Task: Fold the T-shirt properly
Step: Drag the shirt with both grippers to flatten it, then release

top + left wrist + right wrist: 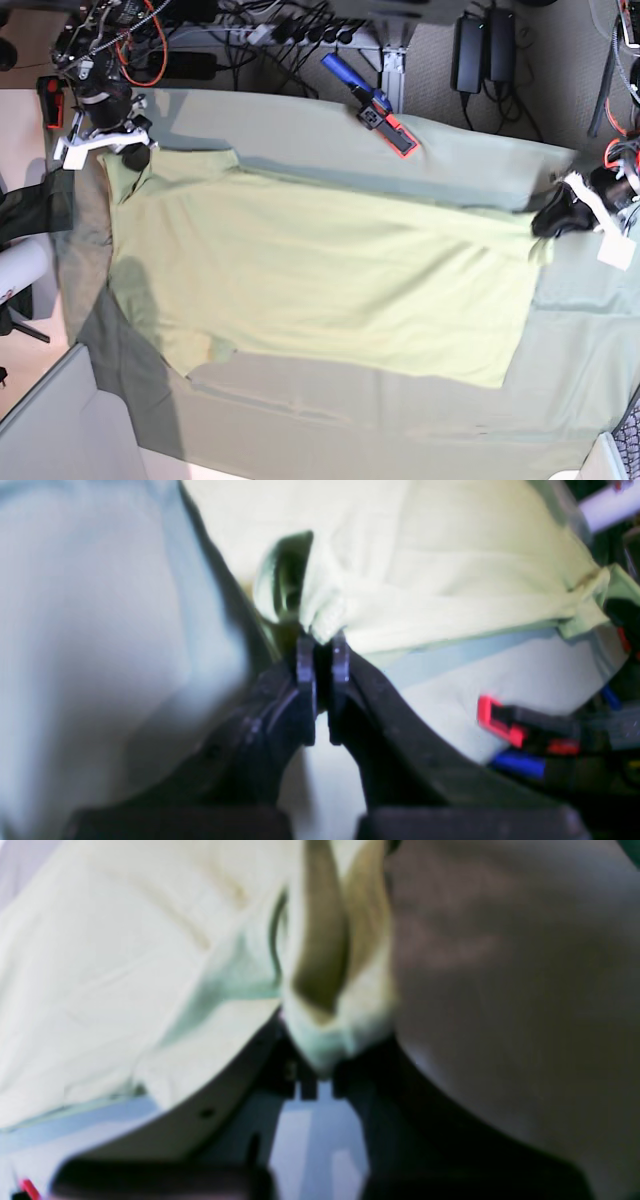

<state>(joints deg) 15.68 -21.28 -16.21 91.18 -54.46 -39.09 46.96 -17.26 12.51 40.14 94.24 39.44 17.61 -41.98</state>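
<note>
Cotton T-shirt point(320, 270): pale yellow-green, spread nearly flat across the grey-green sheet point(470, 170) — stretched between the two arms.
Left gripper point(323, 647): jaws pinched tight on a bunched edge of the T-shirt, at the base view's right end.
Right gripper point(320, 1075): jaws closed on a gathered fold of the T-shirt (picture blurred), at the base view's far left corner.
Clamp point(385, 118): blue handle, red tip — lying on the sheet beyond the T-shirt, apart from it.

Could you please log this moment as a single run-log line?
stage: mid-fold | left gripper: shut on pale yellow-green cotton T-shirt | right gripper: shut on T-shirt | T-shirt: stretched across grey-green cloth
</note>
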